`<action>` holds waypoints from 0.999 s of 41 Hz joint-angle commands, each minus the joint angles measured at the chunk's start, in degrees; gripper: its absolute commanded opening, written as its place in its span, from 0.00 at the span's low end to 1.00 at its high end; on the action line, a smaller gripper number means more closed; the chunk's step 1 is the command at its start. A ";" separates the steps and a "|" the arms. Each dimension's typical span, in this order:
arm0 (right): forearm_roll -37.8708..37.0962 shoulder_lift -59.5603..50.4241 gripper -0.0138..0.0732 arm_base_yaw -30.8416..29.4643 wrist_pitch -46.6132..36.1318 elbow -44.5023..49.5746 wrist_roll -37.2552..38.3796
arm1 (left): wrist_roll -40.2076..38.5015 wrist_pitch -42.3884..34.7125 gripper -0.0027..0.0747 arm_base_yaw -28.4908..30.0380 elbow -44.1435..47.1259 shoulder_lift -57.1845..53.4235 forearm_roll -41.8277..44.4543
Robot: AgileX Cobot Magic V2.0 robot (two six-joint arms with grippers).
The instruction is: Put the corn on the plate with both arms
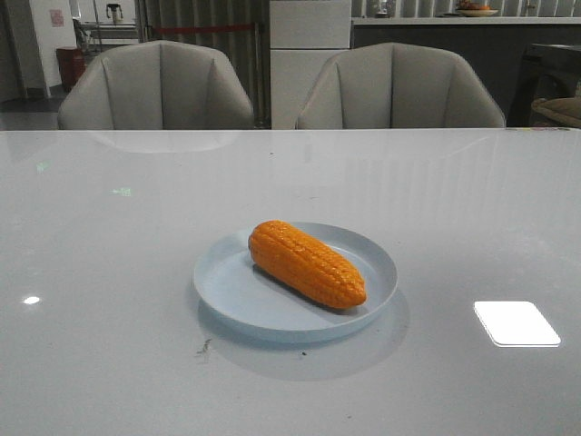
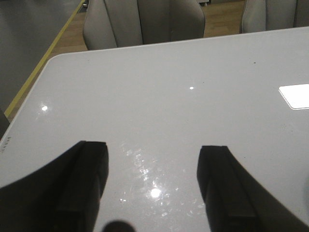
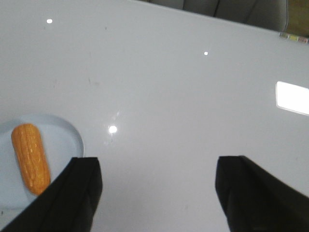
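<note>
On the glossy white table (image 1: 109, 272) the pale blue plate (image 1: 227, 289) already carries the orange corn (image 1: 306, 263), lying diagonally inside the rim, so the job looks finished; off beside the right gripper (image 3: 157, 186), its fingers spread and released, while the left gripper (image 2: 152, 179) hangs equally unclenched over bare tabletop

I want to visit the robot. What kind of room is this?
Probably a dining room or meeting room: a glossy white table, two padded chairs behind it, and a counter farther back.
</note>
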 commanded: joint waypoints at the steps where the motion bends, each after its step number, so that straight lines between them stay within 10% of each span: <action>1: 0.47 -5.36 0.84 -0.32 -5.12 6.83 2.19 | -0.46 -3.38 0.62 0.07 -2.23 -0.60 -0.30; 41: 0.67 -13.24 0.84 -0.32 -7.20 18.75 6.92 | -0.46 3.21 0.62 0.07 -2.23 -0.60 -0.07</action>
